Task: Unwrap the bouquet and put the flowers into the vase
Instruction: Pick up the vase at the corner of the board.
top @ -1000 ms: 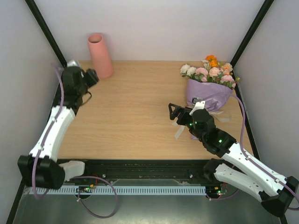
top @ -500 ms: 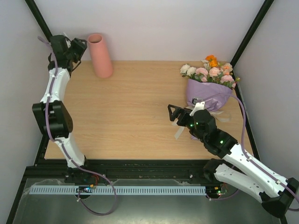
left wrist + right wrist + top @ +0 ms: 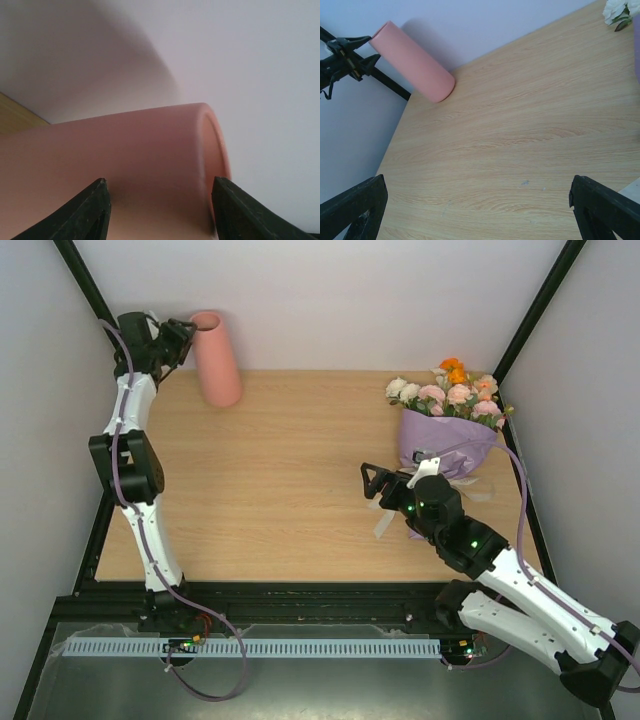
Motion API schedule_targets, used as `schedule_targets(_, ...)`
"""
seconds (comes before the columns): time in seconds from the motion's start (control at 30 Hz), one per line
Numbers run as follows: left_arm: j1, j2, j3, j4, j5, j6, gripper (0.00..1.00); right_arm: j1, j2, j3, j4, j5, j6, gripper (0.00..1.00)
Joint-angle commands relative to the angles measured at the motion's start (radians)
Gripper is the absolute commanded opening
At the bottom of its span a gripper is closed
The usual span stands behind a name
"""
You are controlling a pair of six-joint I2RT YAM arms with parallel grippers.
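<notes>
The salmon-pink vase [image 3: 215, 358] stands upright at the back left of the table. My left gripper [image 3: 186, 336] is up beside its top on the left. In the left wrist view the vase [image 3: 125, 150] fills the lower left, and the left gripper [image 3: 160, 187] stands open with its black fingertips [image 3: 97, 202] on either side of the part just below the rim. No contact shows. The bouquet [image 3: 448, 440] lies at the back right in its lilac wrapping, with the flowers [image 3: 450, 392] pointing toward the back wall. My right gripper [image 3: 372, 483] hovers open to the bouquet's left, over bare wood [image 3: 477, 180].
A cream ribbon tail [image 3: 385, 521] trails from the bouquet under the right arm. Black frame posts [image 3: 95, 300] rise at both back corners, close to the left arm. The right wrist view shows the vase [image 3: 412, 62], the left gripper [image 3: 362, 50] and a white bloom [image 3: 617, 10].
The left arm has moved from the table's left edge into the back left corner and brought its gripper against the vase's top. The right arm has not moved.
</notes>
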Motion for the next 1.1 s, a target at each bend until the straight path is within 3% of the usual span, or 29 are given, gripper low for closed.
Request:
schedule_targets(0.0,0.003,0.044,0.064,-0.058,0.034,-0.005,0.82,-0.002,0.012,0.0,-0.018,0.036,-0.007,0.99)
schedule_targets(0.23,0.025,0.047,0.108,-0.262,-0.079,0.114,0.72,-0.002,0.022,-0.017,-0.024,0.055,-0.004,0.99)
schedule_targets(0.57,0.028,-0.026,0.142,-0.509,-0.248,0.407,0.62,-0.002,0.014,-0.027,-0.051,0.097,-0.013,0.99)
schedule_targets(0.87,0.028,-0.093,0.095,-0.588,-0.312,0.506,0.57,-0.001,0.01,-0.035,-0.054,0.084,0.007,0.99)
schedule_targets(1.07,0.028,-0.123,0.027,-0.542,-0.202,0.489,0.5,-0.002,0.022,-0.043,-0.066,0.084,0.022,0.99)
